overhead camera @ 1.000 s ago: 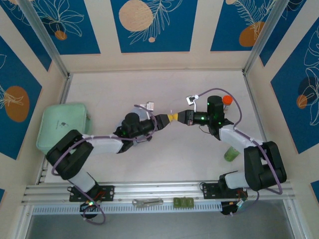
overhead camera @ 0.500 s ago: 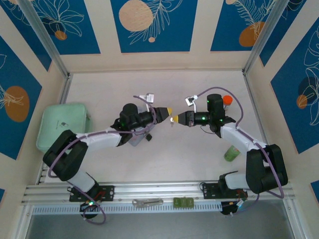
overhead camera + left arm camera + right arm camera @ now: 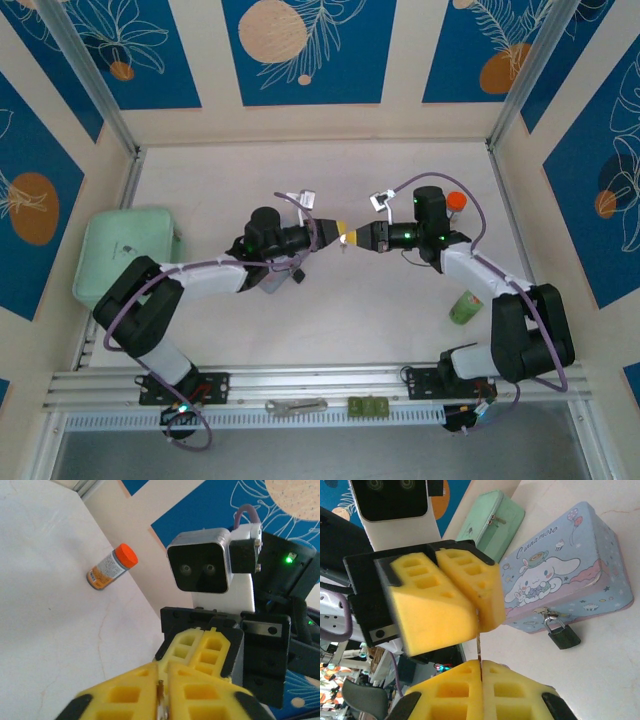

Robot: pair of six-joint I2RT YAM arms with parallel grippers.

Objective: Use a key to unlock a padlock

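The left fingers [image 3: 465,605] and the right fingers [image 3: 470,680] meet tip to tip above the worktop [image 3: 330,170]. Seen from overhead, they are just to the right of the light-blue cartoon tin [image 3: 560,575]. Both pairs are pressed fully together, and the thin brownish key [image 3: 479,652] runs between them. One end is pinched in the seam of the right fingers and the other reaches into the seam of the left fingers, so each pair grips it. From the left wrist the key shows as a thin strip in the seam of the left pair. The padlock [image 3: 563,635], dark with a silvery shackle, sits at the foot of the tin's front wall with its shackle through the tin's clasp, apart from the key. A mint-green zipped pouch [image 3: 130,250] lies to the left of the tin. An orange-capped bottle [image 3: 455,202] and a green cup [image 3: 465,307] stand well to the right of it.
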